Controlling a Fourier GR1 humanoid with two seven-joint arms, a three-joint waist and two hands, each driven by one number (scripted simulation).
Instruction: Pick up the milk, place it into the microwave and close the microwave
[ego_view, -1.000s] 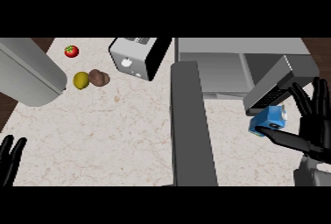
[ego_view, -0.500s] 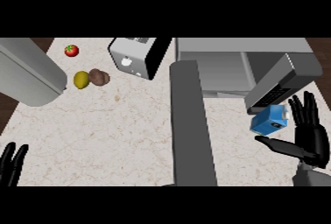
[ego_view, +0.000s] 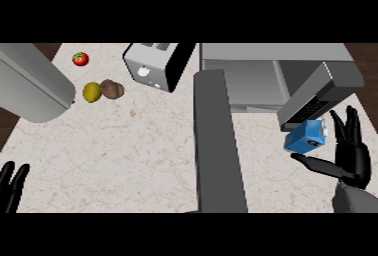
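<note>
Right hand (ego_view: 351, 155): fingers standing straight and spread, thumb reaching under the milk (ego_view: 305, 137), not curling round it.
Milk: sitting tilted just left of the palm, below the microwave (ego_view: 255, 75).
Microwave door (ego_view: 218, 150): hanging open, further left.
Left hand (ego_view: 11, 184): resting open, far across the desk (ego_view: 125, 150).

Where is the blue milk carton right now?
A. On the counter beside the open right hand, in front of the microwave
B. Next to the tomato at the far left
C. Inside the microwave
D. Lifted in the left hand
A. The milk carton sits on the counter just left of the right hand, whose fingers are straight, outside the microwave.
</note>
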